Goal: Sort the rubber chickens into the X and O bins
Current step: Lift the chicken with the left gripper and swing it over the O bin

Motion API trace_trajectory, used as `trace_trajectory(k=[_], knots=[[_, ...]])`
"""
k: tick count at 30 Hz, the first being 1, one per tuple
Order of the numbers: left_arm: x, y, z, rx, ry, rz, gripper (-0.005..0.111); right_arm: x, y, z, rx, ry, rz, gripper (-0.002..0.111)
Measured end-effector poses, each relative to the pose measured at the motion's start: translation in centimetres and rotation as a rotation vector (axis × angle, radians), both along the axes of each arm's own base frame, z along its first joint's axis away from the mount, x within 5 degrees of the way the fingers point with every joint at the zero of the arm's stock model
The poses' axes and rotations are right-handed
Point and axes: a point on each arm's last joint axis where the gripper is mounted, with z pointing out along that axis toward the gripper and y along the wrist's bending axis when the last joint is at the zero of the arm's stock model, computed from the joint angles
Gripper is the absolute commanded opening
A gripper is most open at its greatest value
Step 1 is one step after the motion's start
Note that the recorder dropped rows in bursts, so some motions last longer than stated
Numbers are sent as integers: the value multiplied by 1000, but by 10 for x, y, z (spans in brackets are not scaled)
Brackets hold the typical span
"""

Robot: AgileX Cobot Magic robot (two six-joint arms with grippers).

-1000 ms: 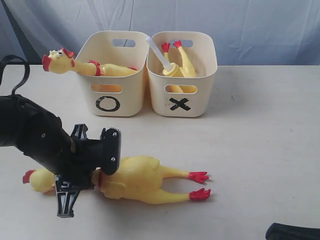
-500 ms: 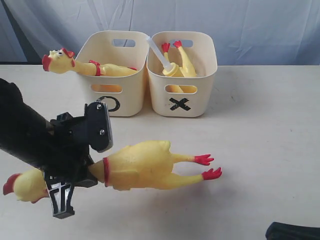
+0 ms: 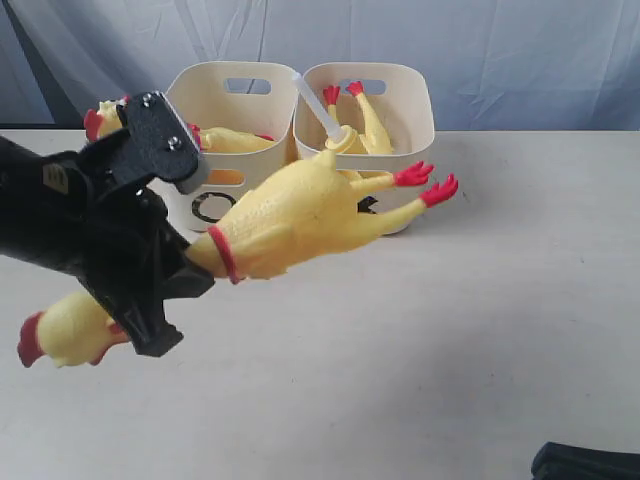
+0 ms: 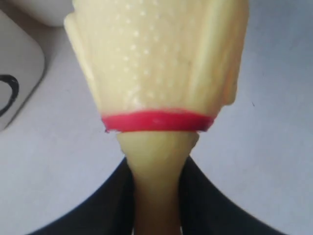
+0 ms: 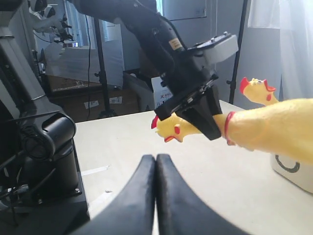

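My left pincer (image 3: 155,292) pinches a chicken (image 3: 300,215) by its thin neck, because that part is easy to squeeze. Its head hangs behind my pincer. Its fat body and red feet stick out in front, up in the air, toward the O tub (image 3: 230,70) and the X tub (image 3: 420,130). I think it goes in a tub next. My right pincer (image 5: 156,160) is pressed together, holding nothing.

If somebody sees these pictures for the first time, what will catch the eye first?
A long yellow rubber chicken with red feet hangs in mid-air, gripped at the neck by the black left tool. Behind it, a cream plastic tub marked O holds a second chicken, and the matching tub beside it holds a third chicken, feet up.
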Motion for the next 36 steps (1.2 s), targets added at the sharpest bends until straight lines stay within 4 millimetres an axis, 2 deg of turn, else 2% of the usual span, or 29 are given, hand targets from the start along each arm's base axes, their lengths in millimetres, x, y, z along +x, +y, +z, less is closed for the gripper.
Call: trace_trajectory(k=[6, 13, 25, 29, 36], knots=[[7, 4, 26, -88, -36, 76, 0, 0, 0, 0, 0, 0, 0, -1], [25, 22, 49, -175, -64, 200, 0, 0, 0, 0, 0, 0, 0, -1], [48, 50, 93, -469, -80, 384, 0, 0, 0, 0, 0, 0, 0, -1], [60, 59, 96, -569, -27, 453, 0, 0, 0, 0, 0, 0, 0, -1], [94, 63, 86, -640, 114, 483, 0, 0, 0, 0, 0, 0, 0, -1]])
